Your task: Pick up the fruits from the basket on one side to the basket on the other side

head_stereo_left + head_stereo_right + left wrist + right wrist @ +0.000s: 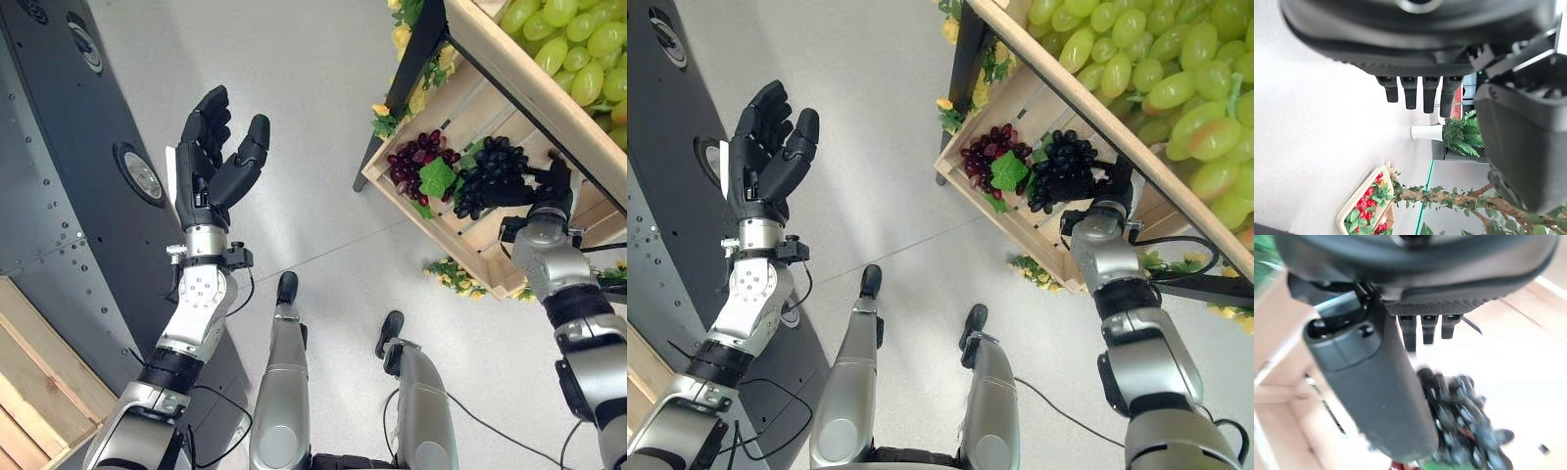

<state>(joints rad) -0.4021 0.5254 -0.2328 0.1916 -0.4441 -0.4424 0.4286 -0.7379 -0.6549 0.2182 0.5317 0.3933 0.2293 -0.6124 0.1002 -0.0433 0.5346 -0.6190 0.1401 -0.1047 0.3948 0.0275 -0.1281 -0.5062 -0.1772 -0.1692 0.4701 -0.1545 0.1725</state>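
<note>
right robot hand [554, 186] sits closest to the work, reaching up into the wooden crate [460, 103] on the right side of the scene. its palm is just beside the dark grapes [493, 173], at their right end; from the head views i cannot tell whether the fingers are round the bunch. the right wrist view shows the fingers [1422, 328] fairly straight with the dark grapes just past them, so my reading is that the robot hand is released and not gripping yet. the bunch lies to the left of that palm, its long axis running roughly left to right along the crate floor, with a red bunch [418, 160] and a green leaf [437, 178] further left, touching it. green grapes [573, 49] fill the shelf above. the left robot hand [217, 157] is raised well apart on the left, over the floor, fingers loosely curled and grasping nothing. the right arm is plainly the nearer one, so the coming move would likely be a closing of its fingers leftward onto the bunch's near end.
</note>
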